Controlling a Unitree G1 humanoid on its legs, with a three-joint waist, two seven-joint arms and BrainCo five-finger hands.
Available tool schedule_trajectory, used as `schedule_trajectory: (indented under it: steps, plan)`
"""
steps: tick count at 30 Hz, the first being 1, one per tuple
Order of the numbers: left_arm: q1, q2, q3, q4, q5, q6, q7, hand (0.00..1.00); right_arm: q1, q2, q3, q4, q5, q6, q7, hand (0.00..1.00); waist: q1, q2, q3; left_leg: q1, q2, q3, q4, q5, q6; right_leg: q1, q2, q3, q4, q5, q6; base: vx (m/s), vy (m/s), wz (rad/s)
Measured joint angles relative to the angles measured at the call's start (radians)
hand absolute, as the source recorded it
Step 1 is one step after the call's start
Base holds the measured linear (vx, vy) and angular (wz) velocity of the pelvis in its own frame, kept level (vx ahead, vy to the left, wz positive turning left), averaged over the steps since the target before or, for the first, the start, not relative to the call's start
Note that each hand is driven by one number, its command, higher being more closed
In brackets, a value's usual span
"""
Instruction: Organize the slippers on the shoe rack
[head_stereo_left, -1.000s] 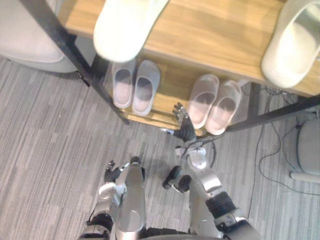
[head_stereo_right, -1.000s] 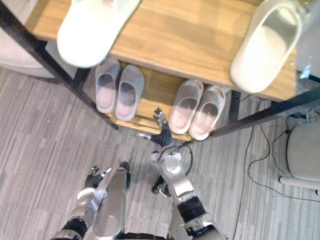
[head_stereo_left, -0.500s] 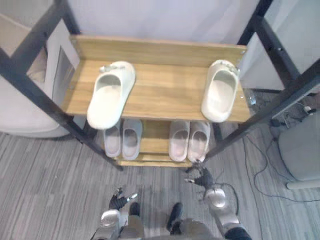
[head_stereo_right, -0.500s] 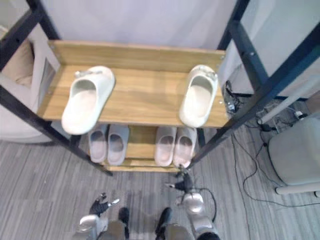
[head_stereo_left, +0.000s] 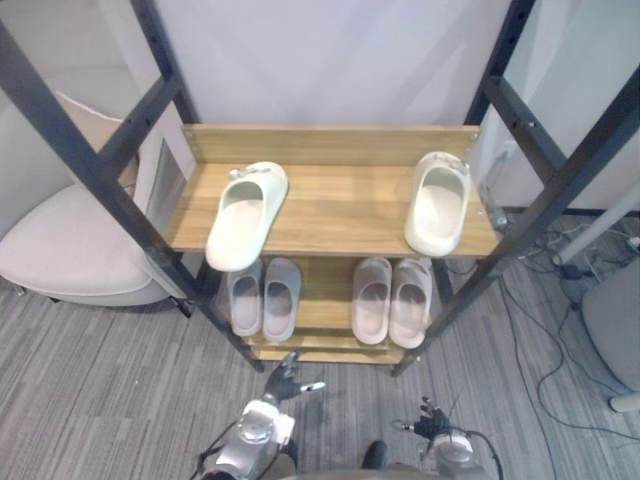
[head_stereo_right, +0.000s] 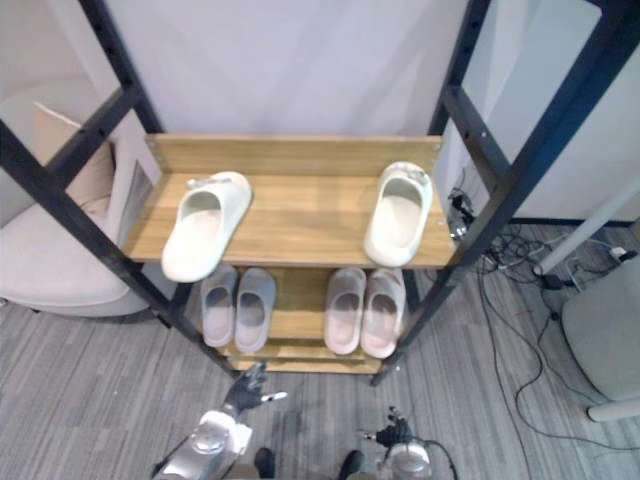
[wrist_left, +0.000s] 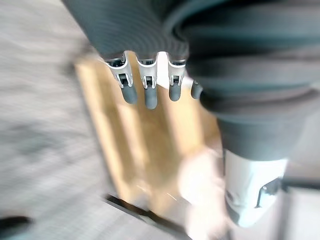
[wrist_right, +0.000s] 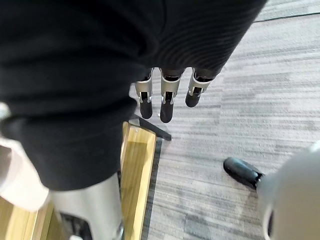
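Two cream slippers lie unpaired on the upper shelf of the shoe rack. The left cream slipper sits askew at the shelf's front left corner, its heel end projecting over the front edge. The right cream slipper lies near the right edge, well apart from its mate. On the lower shelf a grey pair and a pinkish pair stand in order, each pair's slippers close side by side.

Assessment: the cream slippers appear to be moulded foam, so probably light, springy rather than stiff, smooth and not fragile. The arched band over the toe should give the firmest hold, and the overhanging heel is the easiest to reach.

The left hand hovers low before the rack's front left leg, below the lower shelf's front edge, fingers straight and spread, holding nothing. The right hand hangs lower, off the front right leg above the carpet, fingers loose and empty. Both hands are well below the cream slippers, so a considerable upward reach is required.
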Motion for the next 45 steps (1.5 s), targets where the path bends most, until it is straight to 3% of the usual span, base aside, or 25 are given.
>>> schedule_trajectory:
  steps: [6, 12, 18, 23, 29, 35, 41, 45]
  plan:
    - [0.004, 0.035, -0.151, -0.388, -0.065, -0.003, -0.089, 0.00, 0.002, 0.000, 0.003, 0.016, 0.000, 0.002, 0.001, 0.00, -0.001, 0.018, -0.022, -0.002, -0.014, -0.023, -0.022, 0.012, 0.011, 0.006, -0.009, -0.021, 0.000, -0.001, 0.011, 0.03, 0.044, 0.12]
    - [-0.127, 0.068, -0.144, -0.619, -0.175, -0.014, -0.097, 0.00, 0.012, -0.004, 0.018, 0.019, 0.000, 0.003, 0.004, 0.00, -0.004, 0.015, -0.032, 0.016, -0.022, -0.049, -0.043, 0.020, 0.012, 0.027, -0.011, -0.047, 0.002, -0.001, 0.011, 0.06, 0.031, 0.13]
    - [-0.255, 0.069, -0.076, -0.801, -0.227, -0.052, -0.045, 0.00, 0.020, -0.009, 0.029, 0.022, 0.000, 0.008, 0.023, 0.00, -0.003, 0.002, -0.047, 0.015, -0.027, -0.052, -0.036, 0.020, 0.013, 0.033, -0.022, -0.049, 0.007, -0.003, 0.014, 0.05, 0.038, 0.04]
    - [-0.311, 0.070, -0.019, -0.822, -0.235, -0.059, -0.006, 0.00, 0.023, -0.010, 0.051, 0.021, 0.000, 0.009, 0.032, 0.00, -0.003, -0.009, -0.055, 0.014, -0.026, -0.052, -0.032, 0.019, 0.014, 0.035, -0.022, -0.048, 0.007, -0.003, 0.013, 0.00, 0.012, 0.00]
    - [-0.444, 0.113, 0.092, -0.795, -0.234, -0.063, 0.035, 0.00, 0.031, -0.013, 0.049, 0.020, 0.002, 0.016, 0.042, 0.00, -0.004, -0.003, -0.066, 0.013, -0.024, -0.053, -0.033, 0.019, 0.014, 0.034, -0.021, -0.048, 0.007, -0.003, 0.013, 0.00, 0.022, 0.00]
    - [-0.539, 0.215, 0.181, -0.648, -0.233, -0.068, 0.050, 0.00, 0.039, -0.020, 0.046, 0.000, 0.003, 0.020, 0.061, 0.00, -0.006, -0.002, -0.070, -0.009, -0.025, -0.054, -0.033, 0.021, 0.014, 0.012, -0.020, -0.048, 0.007, -0.002, 0.012, 0.02, 0.008, 0.00]
    - [-0.579, 0.312, 0.307, -0.460, -0.216, -0.043, 0.080, 0.00, 0.039, -0.021, 0.025, -0.003, 0.007, 0.020, 0.066, 0.00, -0.008, -0.006, -0.068, -0.023, -0.027, -0.053, -0.032, 0.021, 0.014, -0.004, -0.018, -0.046, 0.007, -0.002, 0.012, 0.06, 0.018, 0.00]
    - [-0.617, 0.430, 0.321, -0.360, -0.205, -0.036, 0.084, 0.00, 0.040, -0.027, 0.009, -0.018, 0.008, 0.020, 0.070, 0.00, -0.008, -0.010, -0.061, -0.020, -0.034, -0.050, -0.033, 0.020, 0.014, -0.006, -0.018, -0.042, 0.006, -0.001, 0.011, 0.04, 0.029, -0.04]
